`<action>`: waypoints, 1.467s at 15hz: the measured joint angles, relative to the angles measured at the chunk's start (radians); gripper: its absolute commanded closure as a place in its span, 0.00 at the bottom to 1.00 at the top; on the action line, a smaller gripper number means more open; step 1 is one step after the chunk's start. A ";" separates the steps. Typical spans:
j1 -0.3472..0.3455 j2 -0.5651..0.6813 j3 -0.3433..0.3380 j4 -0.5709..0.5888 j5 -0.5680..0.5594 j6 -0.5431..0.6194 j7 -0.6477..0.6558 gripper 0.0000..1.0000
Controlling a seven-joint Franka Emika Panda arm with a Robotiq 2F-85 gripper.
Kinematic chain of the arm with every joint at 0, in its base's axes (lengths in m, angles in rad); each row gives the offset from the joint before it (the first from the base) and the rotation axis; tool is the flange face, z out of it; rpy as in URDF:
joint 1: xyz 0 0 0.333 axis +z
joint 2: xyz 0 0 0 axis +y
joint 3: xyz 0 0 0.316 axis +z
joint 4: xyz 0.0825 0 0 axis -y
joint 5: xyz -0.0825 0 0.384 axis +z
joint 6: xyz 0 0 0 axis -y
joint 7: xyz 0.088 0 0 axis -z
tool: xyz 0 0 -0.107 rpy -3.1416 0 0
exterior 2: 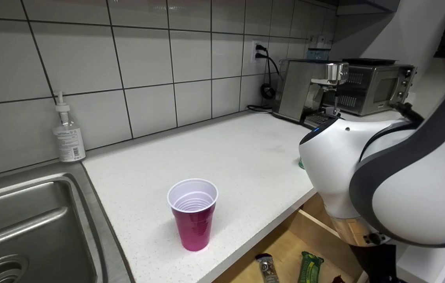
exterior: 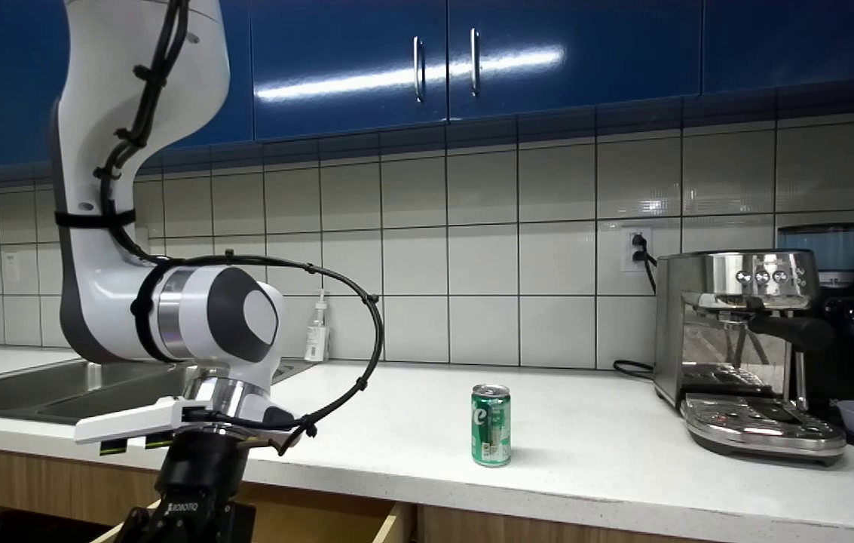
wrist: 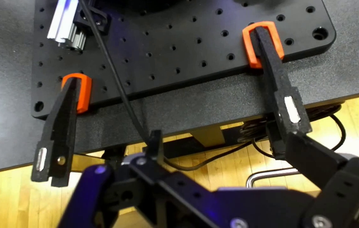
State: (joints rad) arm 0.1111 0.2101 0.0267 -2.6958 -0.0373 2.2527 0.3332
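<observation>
- Step in hand, as I judge it: the hand [exterior: 185, 524] stands free at the open drawer [exterior 2: 285, 248], no grasp begun.
- Hand, one: opened wide, nothing in its grip in my wrist view.
- Drawer, wooden: nearest the hand, behind it in an exterior view; whether the hand is over the opening or just in front, I cannot tell.
- Contents, deskward of the hand: dark-ended wrapped bar [exterior 2: 267, 269], green wrapped bar [exterior 2: 310, 267], red piece [exterior 2: 338, 279] mostly out of frame.
- Next move, my judgement: calls for clearance at the drawer's front edge and a check on height.
- On the desk [exterior: 585, 430], higher than the hand: magenta cup [exterior 2: 193, 230], upright; green can [exterior: 491, 426], upright; coffee machine [exterior: 736, 339], farther off.
- In the way: the arm [exterior 2: 403, 184], masking most of the can in an exterior view.
- Past the hand, wrist view: black plate [wrist: 163, 65], two orange-tipped clamps [wrist: 59, 126], black cable [wrist: 112, 69]; possible snag, I judge.
</observation>
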 measured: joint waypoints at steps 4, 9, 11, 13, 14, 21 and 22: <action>0.000 0.054 0.000 0.004 0.002 0.099 -0.004 0.00; -0.001 0.110 -0.003 0.014 0.015 0.182 -0.018 0.00; -0.001 0.110 -0.006 0.018 0.022 0.189 -0.020 0.00; -0.001 0.112 -0.009 0.023 0.027 0.198 -0.021 0.00; -0.001 0.113 -0.011 0.026 0.029 0.203 -0.021 0.00; -0.001 0.120 -0.023 0.047 0.039 0.266 -0.022 0.00; -0.001 0.122 -0.025 0.051 0.040 0.279 -0.022 0.00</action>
State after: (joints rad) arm 0.1102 0.3326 0.0022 -2.6449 0.0028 2.5320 0.3115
